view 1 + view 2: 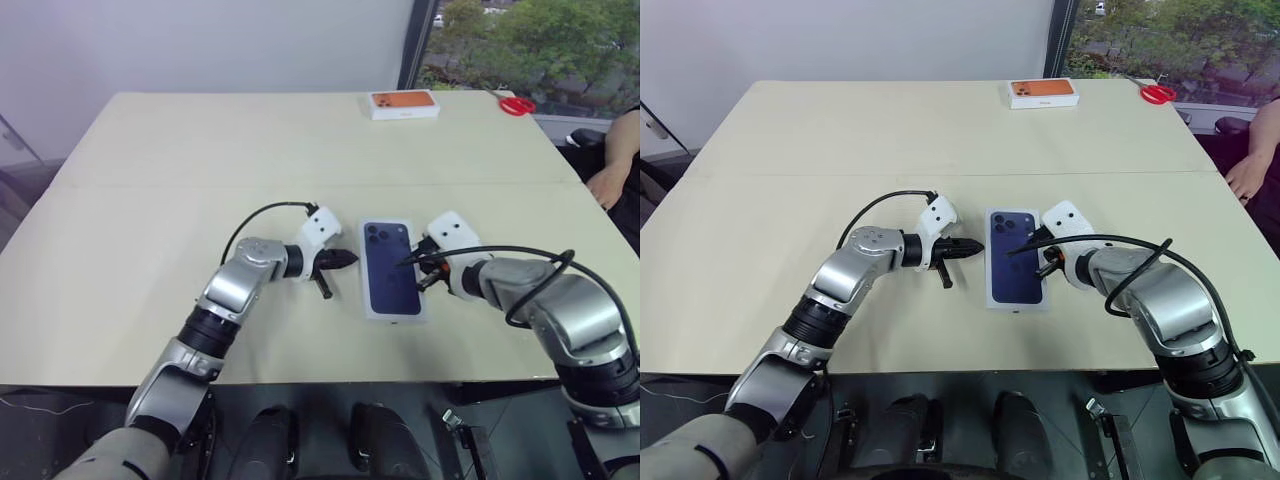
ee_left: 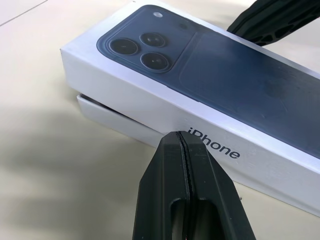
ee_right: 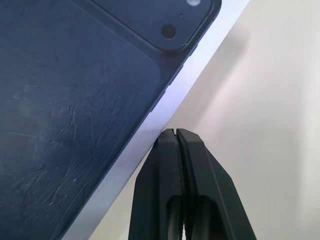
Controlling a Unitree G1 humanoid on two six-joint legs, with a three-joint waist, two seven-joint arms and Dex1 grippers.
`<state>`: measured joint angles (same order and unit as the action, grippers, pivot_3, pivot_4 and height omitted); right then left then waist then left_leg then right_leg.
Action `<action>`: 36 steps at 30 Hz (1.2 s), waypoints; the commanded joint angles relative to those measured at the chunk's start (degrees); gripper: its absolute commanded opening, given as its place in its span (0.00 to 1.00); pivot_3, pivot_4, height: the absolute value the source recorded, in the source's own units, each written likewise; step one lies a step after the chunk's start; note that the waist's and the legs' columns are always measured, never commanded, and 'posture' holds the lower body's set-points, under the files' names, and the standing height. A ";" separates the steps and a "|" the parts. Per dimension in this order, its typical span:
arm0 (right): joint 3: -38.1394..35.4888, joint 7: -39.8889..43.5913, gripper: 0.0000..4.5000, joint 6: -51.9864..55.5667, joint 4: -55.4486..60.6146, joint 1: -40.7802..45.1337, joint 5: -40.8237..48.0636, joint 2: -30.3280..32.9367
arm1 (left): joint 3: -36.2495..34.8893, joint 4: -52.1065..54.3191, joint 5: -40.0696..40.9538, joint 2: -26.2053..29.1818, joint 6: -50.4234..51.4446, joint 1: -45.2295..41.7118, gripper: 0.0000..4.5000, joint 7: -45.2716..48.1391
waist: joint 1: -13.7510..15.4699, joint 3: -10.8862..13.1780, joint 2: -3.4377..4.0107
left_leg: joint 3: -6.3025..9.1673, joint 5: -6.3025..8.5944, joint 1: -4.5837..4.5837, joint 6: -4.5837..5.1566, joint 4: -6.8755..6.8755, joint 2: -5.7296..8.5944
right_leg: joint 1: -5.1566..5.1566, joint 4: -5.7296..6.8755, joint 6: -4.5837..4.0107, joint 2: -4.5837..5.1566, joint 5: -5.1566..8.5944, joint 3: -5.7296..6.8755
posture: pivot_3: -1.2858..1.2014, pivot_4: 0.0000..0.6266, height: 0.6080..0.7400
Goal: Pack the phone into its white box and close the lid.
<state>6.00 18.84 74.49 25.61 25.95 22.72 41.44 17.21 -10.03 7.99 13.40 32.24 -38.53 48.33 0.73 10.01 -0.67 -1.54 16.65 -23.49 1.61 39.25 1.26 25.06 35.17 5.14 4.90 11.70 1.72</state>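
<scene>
My left gripper and right gripper, both pinched empty, flank the lid; uneven pressing could jam it crooked on the white box.

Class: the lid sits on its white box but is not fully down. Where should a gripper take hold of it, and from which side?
Grip the lid across its two long side walls, coming from above. It lies flat and long, both long sides are free, and a strip of the white box shows below its rim.
</scene>
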 commanded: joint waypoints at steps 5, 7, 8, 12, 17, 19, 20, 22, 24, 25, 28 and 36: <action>-1.82 0.50 0.02 -1.64 1.47 1.09 -1.70 0.47 | -1.28 0.15 0.87 -0.22 0.35 -0.20 0.00 -0.74 | 0.00 0.00 0.00 | 0.00 0.00 0.00 0.00 0.00 0.01 | 0.00 0.01 0.00 0.00 0.00 0.00 | 0.52 0.24 1.00; -2.27 0.75 0.02 -1.68 1.76 1.09 -1.90 0.69 | -1.62 0.17 1.13 -0.11 0.55 -0.11 0.00 -0.91 | -0.01 0.00 0.00 | 0.00 0.00 0.00 0.00 0.00 0.01 | 0.00 0.01 0.00 0.00 0.00 0.00 | 0.52 0.24 1.00; -2.90 1.13 0.02 -1.81 2.22 0.89 -1.93 1.39 | -2.54 0.30 1.78 0.06 0.99 -0.27 0.00 -1.01 | -0.01 0.00 0.00 | 0.00 0.00 0.00 0.00 0.00 0.01 | 0.00 0.01 0.00 0.00 0.00 0.00 | 0.52 0.24 1.00; -5.59 3.24 0.02 -2.78 4.41 -0.12 -1.34 4.09 | -6.13 0.63 4.03 0.65 2.27 -1.74 0.00 -1.60 | 0.01 0.00 0.00 | 0.00 0.00 0.01 0.00 0.00 0.01 | 0.00 0.01 0.00 0.00 0.00 0.00 | 0.52 0.24 1.00; -10.54 9.26 0.02 -3.23 11.18 -3.53 4.68 4.18 | -5.92 -1.80 3.06 -0.61 0.68 -6.15 0.00 -2.67 | 0.17 0.00 -0.01 | 0.04 0.00 0.03 0.00 0.00 0.01 | -0.05 0.00 0.01 -0.02 0.00 0.03 | 0.52 0.24 1.00; -10.91 10.50 0.02 -2.81 13.22 -5.04 6.25 3.98 | -4.79 -4.12 1.78 -1.53 -0.26 -7.52 0.00 -3.43 | 0.11 -0.01 -0.02 | 0.07 0.00 0.04 0.00 0.02 0.02 | -0.11 -0.02 0.01 -0.02 0.00 0.05 | 0.52 0.24 1.00; -10.66 10.98 0.02 -2.77 14.41 -5.99 6.84 4.10 | -4.11 -5.32 1.10 -2.10 -0.93 -8.13 0.00 -3.66 | 0.10 -0.01 -0.02 | 0.06 0.00 0.07 0.00 0.02 0.03 | -0.14 -0.02 0.01 -0.01 0.00 0.04 | 0.52 0.24 1.00; -9.78 11.14 0.02 -2.46 16.64 -7.99 7.77 3.85 | -2.37 -8.16 -0.35 -3.57 -2.16 -9.46 0.00 -4.14 | 0.09 -0.01 -0.02 | 0.06 0.00 0.11 0.00 0.02 0.04 | -0.18 -0.03 0.01 0.00 0.00 0.04 | 0.52 0.24 1.00; -8.84 10.06 0.02 -1.15 17.65 -9.51 8.29 2.58 | 0.03 -12.56 -2.78 -4.79 -1.54 -10.80 0.00 -5.00 | 0.08 -0.01 -0.03 | 0.06 0.00 0.11 0.00 0.02 0.04 | -0.18 -0.02 0.02 -0.01 0.00 0.04 | 0.52 0.24 1.00; -8.46 9.45 0.02 -0.08 17.95 -10.34 8.60 1.97 | 1.44 -14.75 -4.32 -5.13 -1.42 -11.25 0.00 -5.47 | 0.06 -0.02 -0.03 | 0.07 0.00 0.11 0.00 0.02 0.04 | -0.18 -0.01 0.02 -0.02 0.00 0.04 | 0.52 0.24 1.00; -7.63 8.04 0.02 2.26 18.23 -12.27 8.61 1.25 | 2.53 -18.44 -6.28 -6.11 -1.14 -12.06 0.00 -6.58 | 0.07 -0.04 -0.04 | 0.08 0.00 0.12 0.00 0.02 0.03 | -0.18 -0.01 0.02 -0.02 0.00 0.05 | 0.52 0.24 1.00; -5.79 4.30 0.02 5.07 16.51 -14.69 7.60 -0.62 | 3.96 -19.00 -7.32 -6.36 0.31 -11.04 0.00 -5.82 | 0.12 -0.29 -0.31 | 0.12 0.01 0.25 0.00 0.02 0.03 | -0.33 -0.04 0.02 0.02 0.01 0.06 | 0.52 0.24 1.00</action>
<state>-0.78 24.07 77.75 42.46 12.33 30.83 41.04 19.51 -27.84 2.47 6.70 30.81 -51.30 42.28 0.85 9.72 -0.98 -1.40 16.66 -23.19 1.61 39.27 1.28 24.68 35.12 5.16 4.92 11.72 1.79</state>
